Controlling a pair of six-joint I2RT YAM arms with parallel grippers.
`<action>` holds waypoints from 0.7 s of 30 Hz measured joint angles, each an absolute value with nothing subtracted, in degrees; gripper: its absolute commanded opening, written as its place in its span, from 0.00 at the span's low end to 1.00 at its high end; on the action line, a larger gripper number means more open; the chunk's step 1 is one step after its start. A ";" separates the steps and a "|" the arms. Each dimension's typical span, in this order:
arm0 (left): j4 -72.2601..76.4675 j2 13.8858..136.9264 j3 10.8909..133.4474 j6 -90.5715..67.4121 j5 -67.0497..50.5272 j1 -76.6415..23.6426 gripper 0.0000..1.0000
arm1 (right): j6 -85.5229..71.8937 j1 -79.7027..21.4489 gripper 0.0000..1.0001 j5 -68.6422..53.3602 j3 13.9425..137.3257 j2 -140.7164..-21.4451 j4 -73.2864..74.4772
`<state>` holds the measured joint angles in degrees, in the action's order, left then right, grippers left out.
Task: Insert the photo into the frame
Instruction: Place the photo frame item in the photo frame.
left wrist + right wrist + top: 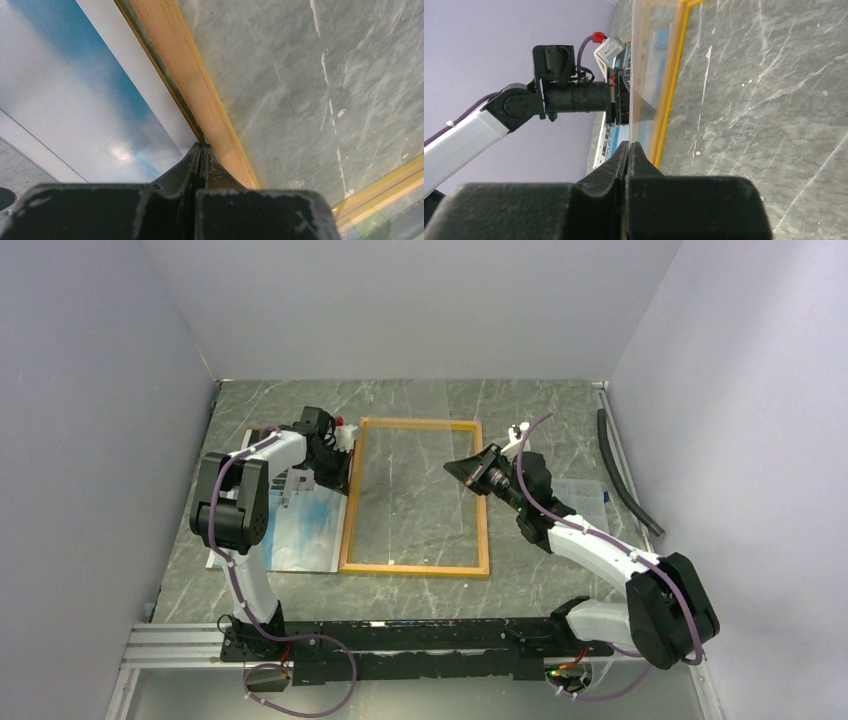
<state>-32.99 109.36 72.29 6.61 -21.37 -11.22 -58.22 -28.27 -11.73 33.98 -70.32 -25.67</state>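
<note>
The frame (414,568) lies flat near the middle of the grey marbled worktop (540,410), with its long sides running from the near edge toward the far edge. In the left wrist view its rail shows a light wood grain face with a thin yellow strip along one side.

The photo (300,530) lies flat, picture side up, between the frame and the worktop's left edge. Its blue sky and white border run right up against the frame's left rail. The left arm reaches across it, so part of the print is hidden from above.

The left claw (201,150) has its 2 fingers pressed together. The tips sit at the seam where the photo's white border meets the frame's left rail, about halfway along the rail. The pictures do not show anything held between the fingers.

The right claw (629,147) is over the frame's right rail, toward its far end, and is turned toward the left arm. It is pinching the edge of a clear pane (644,60), which the right wrist view shows edge-on as a thin hazy sheet. The sheet stands up from the fingertips, and the photo and frame are visible through it.

A black strip (625,475) lies along the worktop's right edge, well apart from the frame.
</note>
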 measured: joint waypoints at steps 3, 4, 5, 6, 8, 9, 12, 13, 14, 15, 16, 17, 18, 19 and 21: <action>-32.99 109.36 72.29 6.61 -21.39 -11.22 0.03 | -58.35 -28.29 0.00 -10.87 34.00 -70.28 -24.93; -32.99 109.36 72.29 6.61 -21.39 -11.22 0.03 | -58.52 -28.32 0.00 -10.59 34.00 -70.28 -24.56; -32.99 109.36 72.29 6.61 -21.39 -11.22 0.03 | -58.59 -28.38 0.00 -10.41 34.00 -70.28 -24.23; -32.99 109.36 72.29 6.61 -21.39 -11.22 0.03 | -58.74 -28.56 0.00 -9.89 34.09 -70.28 -23.59; -32.99 109.36 72.29 6.61 -21.39 -11.22 0.03 | -58.81 -29.17 0.00 -8.60 34.48 -70.28 -22.22; -32.99 109.36 72.29 6.61 -21.39 -11.22 0.02 | -58.83 -29.50 0.00 -8.10 34.72 -70.28 -21.78; -32.99 109.36 72.29 6.61 -21.39 -11.22 0.03 | -59.13 -30.65 0.00 -6.61 35.77 -70.28 -20.56; -32.99 109.36 72.29 6.61 -21.39 -11.22 0.03 | -59.18 -31.09 0.00 -6.07 36.05 -70.26 -20.21; -32.99 109.36 72.29 6.61 -21.39 -11.22 0.03 | -59.18 -31.40 0.00 -5.76 36.23 -70.22 -19.94; -32.99 109.36 72.29 6.61 -21.39 -11.22 0.03 | -59.18 -31.75 0.00 -5.28 36.38 -70.15 -19.64; -32.99 109.36 72.29 6.61 -21.37 -11.22 0.03 | -59.18 -32.01 0.00 -4.86 36.40 -70.04 -19.53; -32.99 109.36 72.29 6.61 -21.37 -11.22 0.03 | -59.18 -32.14 0.00 -4.54 36.40 -69.89 -19.31; -32.99 109.36 72.29 6.61 -21.39 -11.22 0.03 | -59.18 -32.18 0.00 -4.27 36.40 -69.71 -19.09; -32.99 109.36 72.29 6.61 -21.39 -11.22 0.03 | -59.16 -32.18 0.00 -4.10 36.40 -69.56 -18.94; -32.99 109.36 72.29 6.61 -21.37 -11.22 0.03 | -58.98 -32.21 0.00 -3.66 36.38 -69.12 -18.33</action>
